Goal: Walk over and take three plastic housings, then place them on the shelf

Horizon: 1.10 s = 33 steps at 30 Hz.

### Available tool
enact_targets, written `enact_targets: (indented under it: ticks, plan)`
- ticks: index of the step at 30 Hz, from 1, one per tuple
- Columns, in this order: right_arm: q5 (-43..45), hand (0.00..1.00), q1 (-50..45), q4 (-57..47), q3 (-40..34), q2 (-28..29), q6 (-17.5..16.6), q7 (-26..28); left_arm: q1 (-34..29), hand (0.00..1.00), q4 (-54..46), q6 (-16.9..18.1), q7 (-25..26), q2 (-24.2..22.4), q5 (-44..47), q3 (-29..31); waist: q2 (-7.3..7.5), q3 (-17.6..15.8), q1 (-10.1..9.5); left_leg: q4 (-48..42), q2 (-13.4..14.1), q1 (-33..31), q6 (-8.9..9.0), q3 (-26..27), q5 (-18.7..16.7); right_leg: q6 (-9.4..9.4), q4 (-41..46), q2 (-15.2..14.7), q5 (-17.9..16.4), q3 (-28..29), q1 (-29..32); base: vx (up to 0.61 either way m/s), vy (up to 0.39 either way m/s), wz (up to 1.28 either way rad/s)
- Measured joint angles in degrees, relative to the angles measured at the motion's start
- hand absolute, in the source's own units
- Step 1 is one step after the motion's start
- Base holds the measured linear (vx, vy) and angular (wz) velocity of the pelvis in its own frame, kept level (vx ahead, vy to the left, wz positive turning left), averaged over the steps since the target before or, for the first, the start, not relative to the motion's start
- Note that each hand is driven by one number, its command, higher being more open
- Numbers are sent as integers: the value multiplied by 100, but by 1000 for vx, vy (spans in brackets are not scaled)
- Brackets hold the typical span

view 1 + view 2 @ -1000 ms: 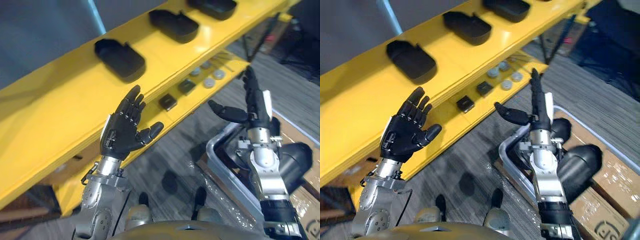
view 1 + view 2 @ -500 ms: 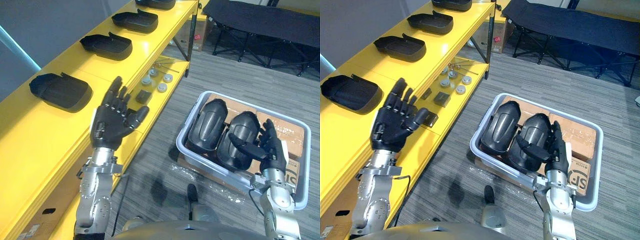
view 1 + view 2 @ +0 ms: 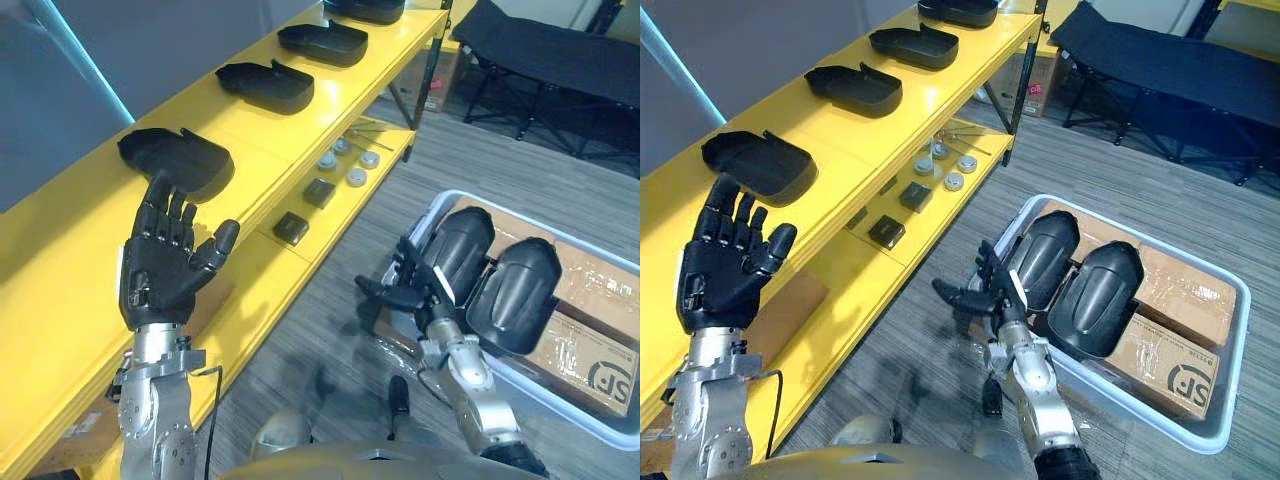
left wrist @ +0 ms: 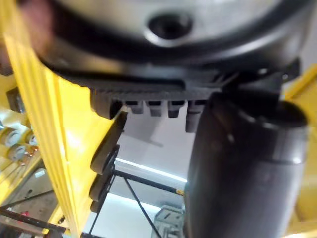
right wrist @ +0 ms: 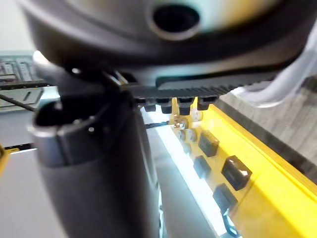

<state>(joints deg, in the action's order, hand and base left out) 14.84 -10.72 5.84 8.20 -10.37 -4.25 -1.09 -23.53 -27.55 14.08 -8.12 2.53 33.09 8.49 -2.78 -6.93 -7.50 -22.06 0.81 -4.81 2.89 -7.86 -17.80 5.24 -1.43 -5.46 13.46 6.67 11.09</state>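
While left robot hand (image 3: 160, 275) and right robot hand (image 3: 416, 290) spread empty, two housings (image 3: 458, 250) lie in the bin (image 3: 1140, 415).

Left hand (image 3: 160, 275): I see it open, raised before the shelf (image 3: 60, 230).
Right hand (image 3: 412, 290): open beside the bin (image 3: 436, 207).
Bin: two housings (image 3: 515, 295).

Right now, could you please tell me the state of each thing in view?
Left robot hand: open, empty, raised beside the shelf.
Right robot hand: open, empty, by the bin.
Shelf housings: lying hollow side up on the top shelf.
Bin housings: two, domed side up, in the bin.
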Motion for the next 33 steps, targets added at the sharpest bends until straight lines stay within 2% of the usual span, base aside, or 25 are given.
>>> enact_targets:
  ticks: [1, 4, 5, 6, 7, 8, 9, 10, 12, 13, 14, 15, 16, 17, 18, 19, 20, 23, 24, 25, 26, 27, 28, 29, 33]
  plan:
    - [-3, 100, -96, -1, -39, 1, -25, -6, -2, 100, -53, 57, -1, 25, 1, -56, 31, -21, 15, -18, -21, 2, -6, 30, -4, 0, 66, -3, 0, 44, 50, -48, 111, -40]
    - [157, 100, -415, -50, -308, 147, -296, 80, -80, 100, -129, 316, 69, 152, 57, -105, 318, -200, 165, -307, -193, 5, -148, 351, -141, 15, 218, -52, 12, 294, 205, -120, 101, -75]
    - [260, 100, -411, -109, -397, 247, -393, 110, -130, 100, -112, 319, 131, 210, 68, -13, 420, -262, 194, -367, -243, -18, -201, 470, -141, -161, 110, -81, -179, 342, 250, -238, 88, -116]
    - [360, 100, -303, -113, -440, 235, -487, 119, -200, 100, -98, 317, 112, 151, 182, 57, 283, -264, 187, -324, -13, -90, -289, 701, -69, -706, 167, -138, -792, -278, 411, -255, 62, -124]
    - [330, 100, -197, -121, -422, 223, -535, 117, -205, 100, -115, 315, 51, 80, 358, 124, 198, -284, 164, -319, 141, -170, -290, 895, -19, -694, 507, -161, -834, -529, 634, -253, 39, -112]
    - [128, 100, 48, -115, -324, 223, -585, 94, -141, 100, -113, 312, -35, -11, 604, 271, 172, -286, 143, -299, 291, -268, -261, 1057, 102, -751, 1707, -279, -883, -834, 1099, -177, 19, -72]
    - [25, 100, 161, -106, -216, 227, -586, 64, -109, 100, -105, 293, -64, -40, 716, 319, 154, -297, 139, -257, 335, -275, -252, 1104, 162, -800, 2255, -396, -922, -905, 1210, -203, 30, -61]
    - [-164, 100, 354, -73, 75, 227, -586, 20, -97, 100, -101, 263, -94, -128, 872, 321, 39, -344, 130, -237, 484, -212, -212, 1177, 212, -877, 3029, -636, -1006, -1011, 1173, -175, 4, -48]
    - [-359, 100, 750, 121, 669, 245, -579, 5, -138, 100, -83, 234, -224, -159, 1078, 294, -25, -331, -36, -192, 759, -124, -109, 1413, 255, -943, 3684, -1066, -1198, -1118, 962, -180, -82, -72]
    - [-531, 100, 953, 200, 949, 303, -565, 8, -126, 100, -71, 235, -296, -138, 1261, 219, -20, -327, -72, -175, 877, -182, 41, 1456, 301, -933, 3729, -1250, -1194, -1110, 828, -155, -217, -61]
    - [-568, 100, 1011, 232, 1036, 394, -555, 9, -107, 100, -43, 238, -353, -100, 1422, 86, -7, -320, -73, -191, 967, -261, 180, 1457, 299, -787, 3625, -1307, -1150, -1048, 703, -120, -243, -37]
    - [-567, 100, 1016, 234, 1057, 454, -533, 10, -100, 100, -12, 239, -401, -62, 1478, -30, 19, -312, -72, -201, 1006, -297, 271, 1450, 316, -485, 3488, -1342, -1138, -1023, 583, -90, -324, -22]
    - [-566, 100, 963, 237, 1059, 500, -460, 18, -98, 100, 108, 249, -485, 49, 1646, -355, 122, -259, -46, -199, 1080, -348, 434, 1451, 348, 325, 3016, -1390, -1192, -1060, 257, -50, -407, -21]
    - [-568, 100, 898, 237, 1034, 453, -399, 61, -83, 100, 225, 248, -517, 133, 1682, -658, 276, -186, 3, -194, 1107, -414, 605, 1462, 386, 718, 2557, -1439, -1526, -1222, 30, -25, -443, -23]
    - [-566, 100, 878, 237, 1014, 376, -382, 75, -44, 100, 314, 248, -520, 191, 1683, -811, 385, -127, 27, -203, 1150, -450, 683, 1478, 405, 784, 2406, -1419, -1838, -1310, -55, -1, -509, -29]
    - [-534, 100, 841, 235, 883, 189, -376, 153, 87, 100, 534, 239, -518, 179, 1703, -1079, 400, -117, 83, -238, 1224, -540, 818, 1477, 463, 775, 2269, -1308, -2301, -1455, -95, 9, -470, -13]
    - [-506, 100, 735, 243, 635, -118, -346, 195, 263, 100, 901, 141, -470, 59, 1812, -1500, 126, -148, 238, -176, 1417, -630, 825, 1174, 621, 629, 2464, -1073, -2357, -1611, -22, 6, -523, -1]
    - [-170, 100, 415, 293, 77, -562, -336, 310, 328, 100, 1140, -43, -450, 48, 1838, -2155, 74, -163, 500, 37, 1498, -610, 483, 891, 1038, 430, 2493, -888, -2450, -1733, -33, 6, -315, 3]
    - [-6, 100, 288, 294, -238, -777, -352, 283, 332, 100, 1137, -46, -502, 51, 1801, -2452, 62, -158, 522, 27, 1472, -665, 595, 865, 999, 277, 2328, -835, -2373, -1736, -52, -1, -168, -16]
    - [-9, 100, 282, 294, -319, -838, -356, 260, 341, 100, 1134, -45, -517, 53, 1798, -2522, 52, -160, 519, 41, 1372, -666, 684, 841, 941, 253, 2244, -811, -2322, -1724, -58, -10, -56, -25]
    - [-6, 100, 288, 294, -372, -922, -398, 171, 370, 100, 1134, -45, -506, 65, 1796, -2601, 32, -165, 516, 163, 1127, -662, 731, 843, 856, 226, 2107, -789, -2218, -1680, -71, -13, 1, -11]
    - [-7, 100, 306, 294, -367, -926, -419, 107, 388, 100, 1134, -35, -506, 101, 1804, -2608, -21, -132, 502, 374, 997, -621, 670, 861, 829, 245, 2045, -800, -2158, -1694, -70, -16, 5, -3]
    - [-13, 100, 337, 302, -341, -918, -421, 52, 409, 100, 1134, -16, -507, 114, 1806, -2609, -6, -141, 452, 505, 952, -541, 696, 815, 851, 269, 2025, -822, -2134, -1694, -57, -31, 23, 3]
    - [-33, 100, 502, 396, -267, -905, -422, -9, 402, 100, 1134, 60, -509, 151, 1810, -2613, 61, -183, 392, 683, 827, -444, 632, 846, 967, 300, 2011, -881, -2082, -1632, -37, 0, 0, 0]
    - [-280, 100, 1585, 1266, 49, -581, -482, -464, 349, 100, 1138, 73, -525, 383, 1806, -2620, 65, -203, 113, 694, 562, -483, 498, 980, 1060, 442, 1514, -1093, -1639, -1565, -126, -76, 114, -9]
